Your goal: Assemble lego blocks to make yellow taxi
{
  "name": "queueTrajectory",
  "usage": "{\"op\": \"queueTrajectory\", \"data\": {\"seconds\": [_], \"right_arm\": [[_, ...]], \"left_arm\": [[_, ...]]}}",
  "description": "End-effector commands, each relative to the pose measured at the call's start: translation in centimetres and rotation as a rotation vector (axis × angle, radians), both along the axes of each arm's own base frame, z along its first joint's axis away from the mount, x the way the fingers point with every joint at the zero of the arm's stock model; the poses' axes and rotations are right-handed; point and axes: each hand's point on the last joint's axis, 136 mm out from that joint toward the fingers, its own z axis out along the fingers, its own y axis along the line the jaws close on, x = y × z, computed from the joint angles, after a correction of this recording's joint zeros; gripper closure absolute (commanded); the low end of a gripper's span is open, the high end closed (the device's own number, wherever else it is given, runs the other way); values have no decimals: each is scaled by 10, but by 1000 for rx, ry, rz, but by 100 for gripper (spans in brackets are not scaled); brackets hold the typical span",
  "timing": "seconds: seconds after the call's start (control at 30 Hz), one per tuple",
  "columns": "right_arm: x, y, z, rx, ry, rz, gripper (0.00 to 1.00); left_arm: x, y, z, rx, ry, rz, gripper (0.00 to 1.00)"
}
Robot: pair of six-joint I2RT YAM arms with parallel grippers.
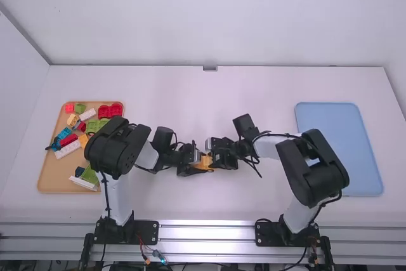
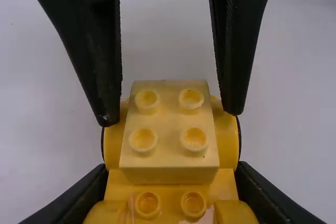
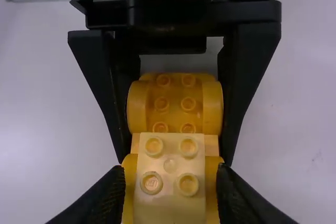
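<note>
Car (image 1: 205,162) is mid-table, near side, up between both grippers. Long axis runs 9 to 3 o'clock in the high view, gripper to gripper; can't tell nose from tail. Studs face the wrist cams. Pale 2x2 block (image 3: 169,163) sits on top, centred across the width, rounded yellow sides flanking it.

Left gripper (image 1: 193,164): clamped on the car's sides, from its 9 o'clock end. Right gripper (image 1: 216,157): opening around the sides, from 3 o'clock. Fingers oppose across the width.

Brown tray (image 1: 49,179) at 9 o'clock on the table (image 1: 184,103): red, green, blue, white, yellow bricks. Blue tray (image 1: 365,150) at 3 o'clock.
</note>
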Motion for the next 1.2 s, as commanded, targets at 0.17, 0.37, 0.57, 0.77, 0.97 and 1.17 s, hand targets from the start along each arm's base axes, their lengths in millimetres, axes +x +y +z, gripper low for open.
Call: {"op": "queueTrajectory", "data": {"seconds": [0.17,0.37,0.57,0.77,0.97,1.17], "right_arm": [[5,2,23,94,3,-4,44],[0,-5,60,215,-69,63,76],[4,-1,40,90,-27,-10,100],[4,4,12,-77,-18,-72,100],[-2,-7,-2,-181,-3,-92,100],[-3,-17,-10,-251,15,-128,100]], "left_arm": [[-3,-2,-3,-2,21,-10,60],[-3,-2,-3,-3,17,-10,60],[-2,-2,-2,-3,17,-10,61],[-3,-2,-3,-1,23,-10,63],[-3,-2,-3,-2,19,-10,64],[-3,-2,-3,-1,21,-11,64]]}}
